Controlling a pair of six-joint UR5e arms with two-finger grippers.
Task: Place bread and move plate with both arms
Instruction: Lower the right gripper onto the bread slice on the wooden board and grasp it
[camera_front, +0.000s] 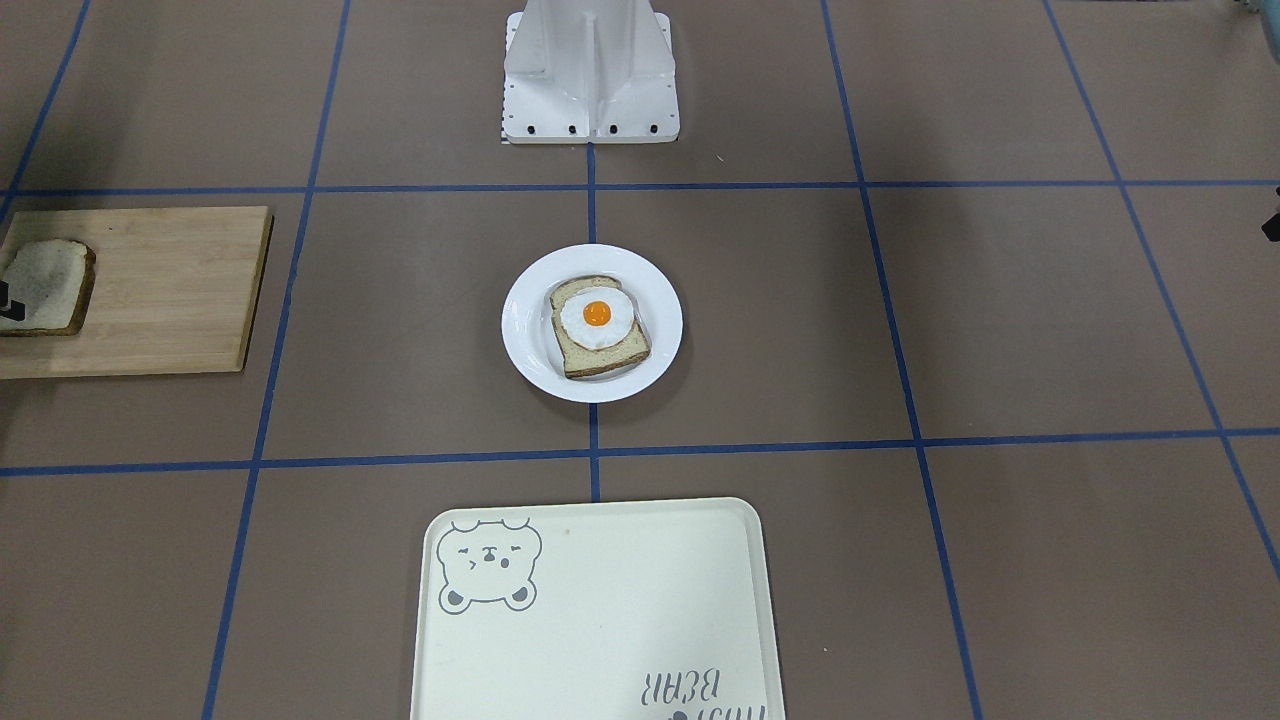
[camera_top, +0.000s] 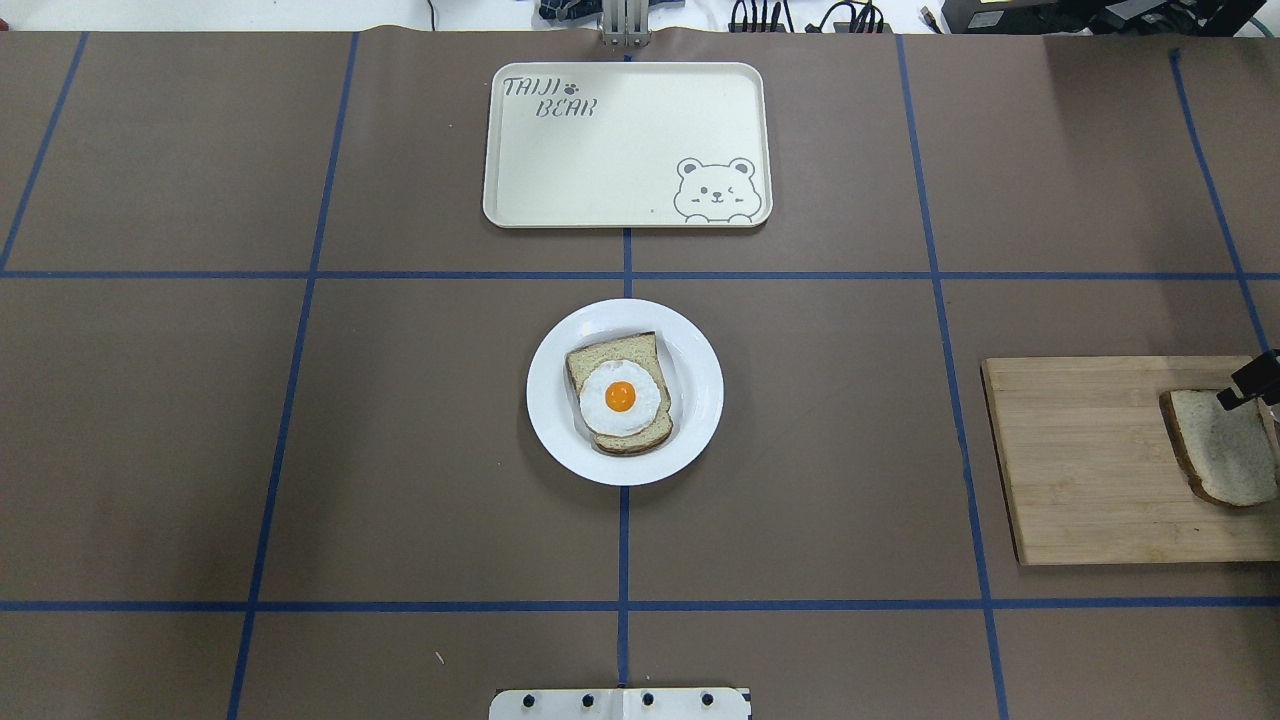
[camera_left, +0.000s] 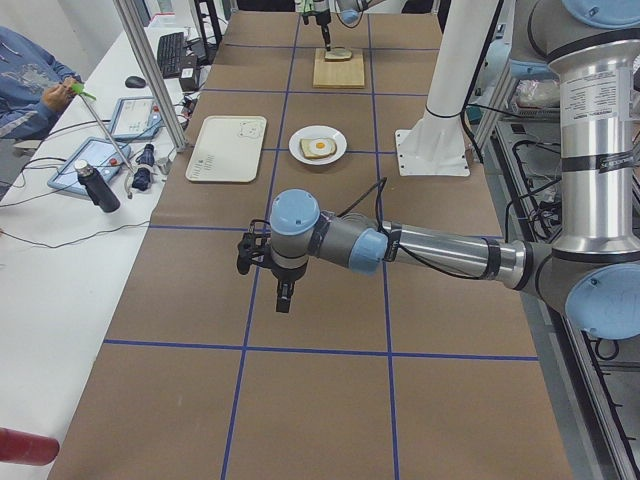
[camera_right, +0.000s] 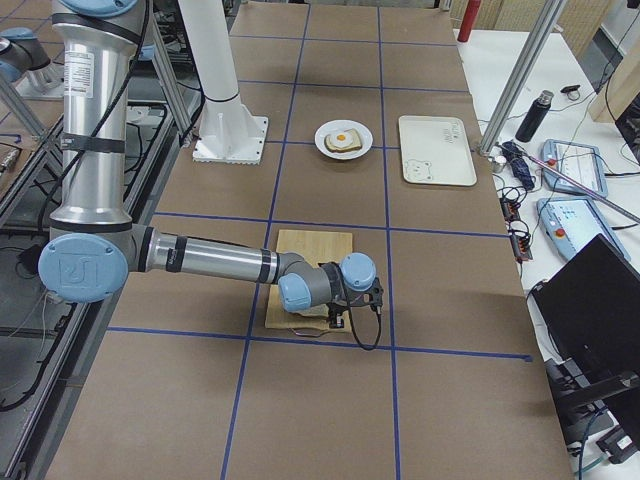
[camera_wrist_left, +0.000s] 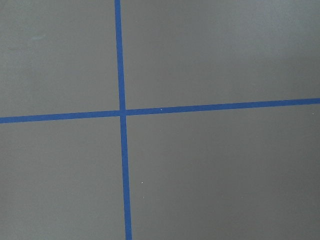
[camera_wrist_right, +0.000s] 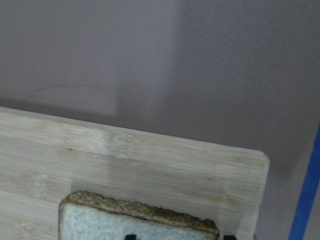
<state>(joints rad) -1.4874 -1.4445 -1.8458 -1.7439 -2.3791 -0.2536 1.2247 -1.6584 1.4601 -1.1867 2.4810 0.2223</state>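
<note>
Two arms, one near: the right gripper (camera_top: 1252, 382), jaws apart, hovers over the far corner of the bread (camera_top: 1222, 447) — flat on the cutting board (camera_top: 1085, 460), well right of the plate (camera_top: 705, 400); how the left gripper (camera_left: 284, 296) stands cannot be told.

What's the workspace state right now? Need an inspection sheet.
Surface: brown table with a blue tape grid.
Job's things: bread lies flat at the outer end of a wooden cutting board; plate at centre holds an egg-topped slice.
Clutter: cream bear tray beyond the plate, bare.
Grippers: right gripper is over the bread, fingertips apart; left gripper hovers over bare table, state cannot be told.
Cables: black cable runs along the left arm; a loop hangs by the right gripper.
Surroundings: operator and tablets at a side bench.
</note>
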